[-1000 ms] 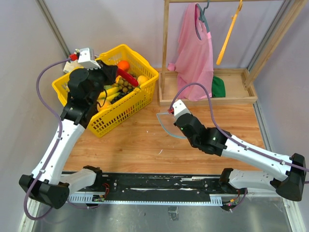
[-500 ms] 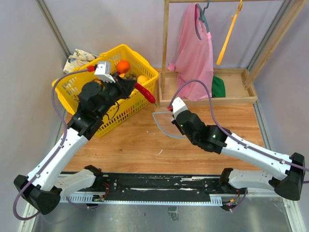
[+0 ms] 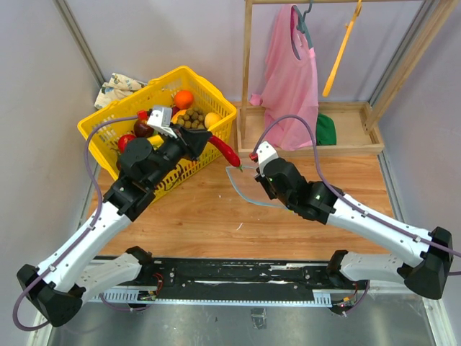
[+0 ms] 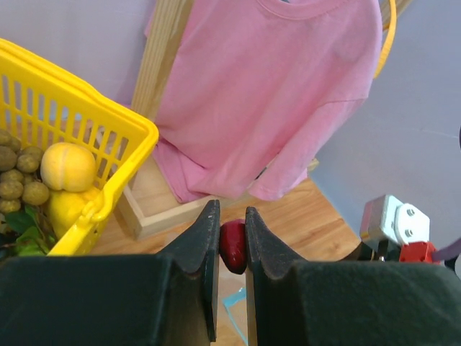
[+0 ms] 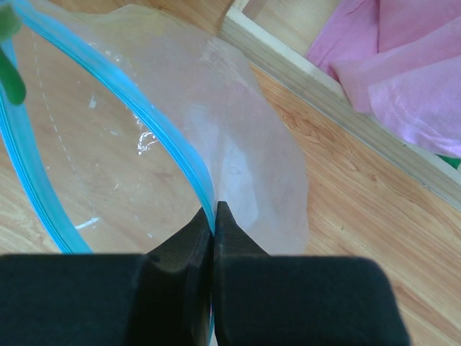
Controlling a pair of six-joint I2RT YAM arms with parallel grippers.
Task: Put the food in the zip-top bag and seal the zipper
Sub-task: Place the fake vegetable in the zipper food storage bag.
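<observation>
The zip-top bag (image 5: 245, 158) is thin clear plastic, glossy and crinkled, with small white glints on it. Its zipper (image 5: 167, 140) is a smooth strip of light blue plastic. The red chili (image 3: 225, 150) looks like smooth, shiny plastic. The left claw (image 4: 230, 216) and the right claw (image 5: 213, 210) have fingers of matt black plastic. The basket (image 4: 119, 140) is a lattice of yellow plastic with a mild shine. The desk (image 3: 209, 216) is wood with visible grain, more satin than glossy. The shirt (image 4: 281, 86) is soft, matt pink cloth. The rack (image 3: 247, 79) is pale bare wood. The arm shells (image 3: 374, 227) are smooth white plastic.
</observation>
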